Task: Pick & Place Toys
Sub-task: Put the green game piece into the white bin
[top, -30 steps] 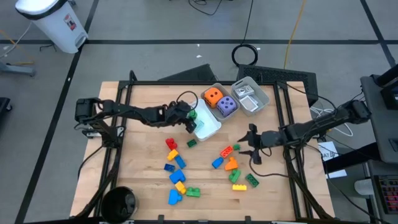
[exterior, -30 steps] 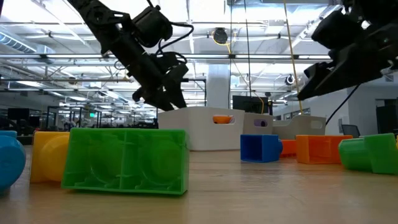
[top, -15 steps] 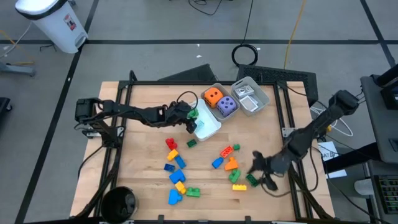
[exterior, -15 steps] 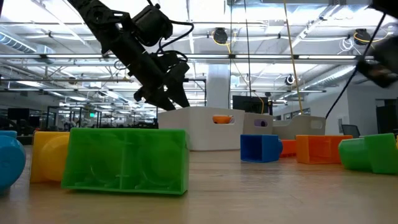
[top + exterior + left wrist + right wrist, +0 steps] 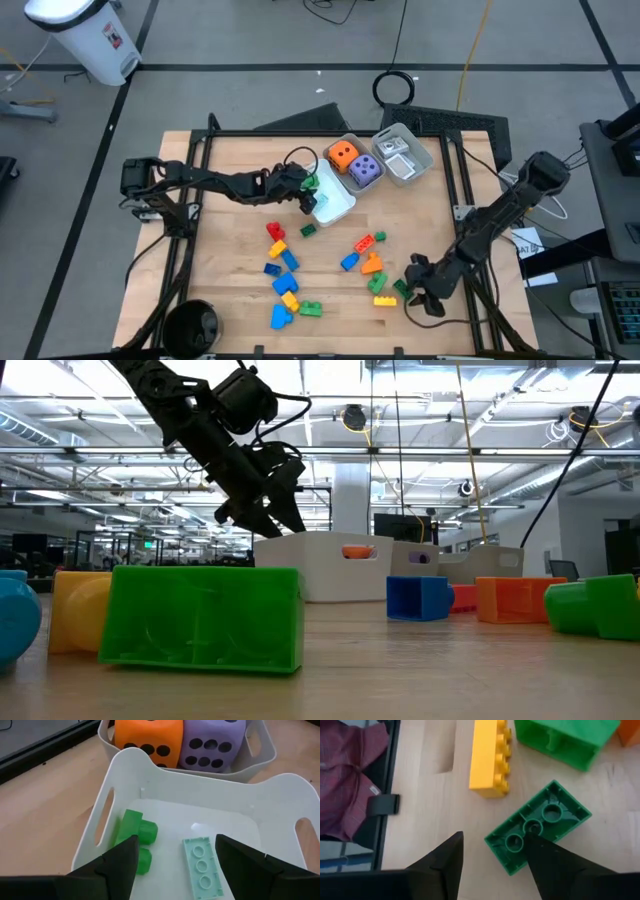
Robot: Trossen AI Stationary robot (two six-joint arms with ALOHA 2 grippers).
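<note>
The right gripper (image 5: 492, 857), fingers apart, hovered over 1 upturned dark green brick (image 5: 537, 826) and probably needed centring, while the left gripper (image 5: 175, 852) hung open over the white tray (image 5: 280, 795).

Wooden bench (image 5: 230, 230): white tray (image 5: 333, 203) is set near its middle; two more trays (image 5: 402, 152) behind it; loose bricks (image 5: 284, 277) are scattered in front of it.

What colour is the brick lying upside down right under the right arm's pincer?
Dark green brick, hollow underside facing up; clearest in the right wrist view.
</note>
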